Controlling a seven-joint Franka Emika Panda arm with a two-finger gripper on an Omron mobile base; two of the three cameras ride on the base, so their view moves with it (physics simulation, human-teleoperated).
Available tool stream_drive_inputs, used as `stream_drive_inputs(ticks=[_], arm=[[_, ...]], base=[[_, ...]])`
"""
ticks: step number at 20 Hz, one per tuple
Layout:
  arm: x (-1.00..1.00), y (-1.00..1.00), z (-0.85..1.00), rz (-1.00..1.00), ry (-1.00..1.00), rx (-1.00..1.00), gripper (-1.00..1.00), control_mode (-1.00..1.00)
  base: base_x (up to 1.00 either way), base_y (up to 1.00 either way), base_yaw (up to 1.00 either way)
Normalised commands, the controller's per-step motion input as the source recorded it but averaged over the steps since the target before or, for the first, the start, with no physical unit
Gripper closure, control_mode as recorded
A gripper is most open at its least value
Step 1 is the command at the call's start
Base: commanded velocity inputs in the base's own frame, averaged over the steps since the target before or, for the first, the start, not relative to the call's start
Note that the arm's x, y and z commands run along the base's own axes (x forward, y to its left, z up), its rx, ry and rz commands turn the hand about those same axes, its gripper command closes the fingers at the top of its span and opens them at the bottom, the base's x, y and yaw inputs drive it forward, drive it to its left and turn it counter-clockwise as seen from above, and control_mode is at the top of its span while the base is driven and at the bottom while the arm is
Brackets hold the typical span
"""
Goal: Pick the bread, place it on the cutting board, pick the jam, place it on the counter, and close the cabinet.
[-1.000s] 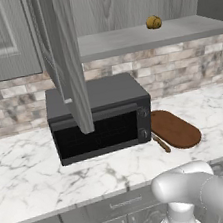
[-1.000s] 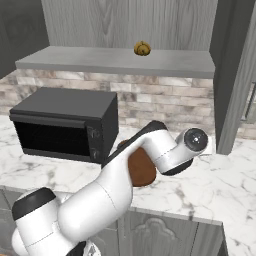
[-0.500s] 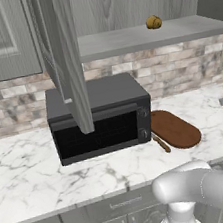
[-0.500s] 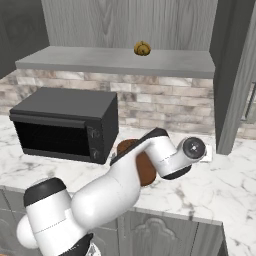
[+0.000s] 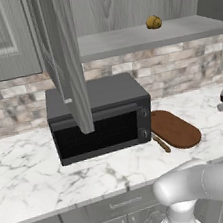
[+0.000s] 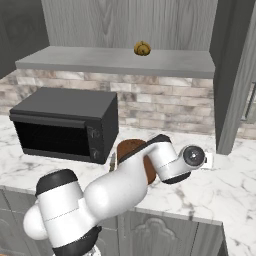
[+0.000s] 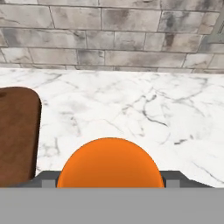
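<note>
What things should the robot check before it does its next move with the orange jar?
1. Jam sits between the claw fingers: ok, the orange top shows right at the claw.
2. Grip is tight: cannot tell, the fingertips are hidden.
3. Bare counter ahead for setting the jar down: ok.
4. Jar is kept off the cutting board: ok, the board lies off to one side in the hand view.
5. Bread on the cutting board: not ok, it sits on the cabinet shelf.
6. Cabinet door closed: not ok, it stands open.
</note>
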Motion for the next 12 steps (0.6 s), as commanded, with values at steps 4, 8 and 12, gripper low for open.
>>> stream_drive_inputs(ticks=[4, 8, 12], arm=[[0.00, 0.00, -0.36, 0.00, 0.02, 0.00, 1.00, -1.00], [0.00, 0.00, -0.29, 0.00, 0.03, 0.00, 1.00, -1.00], [0.01, 0.00, -0.28, 0.00, 0.00, 0.00, 1.00, -1.00]], base=[[0.00, 0.00, 0.00], [0.00, 0.00, 0.00], [0.00, 0.00, 0.00]])
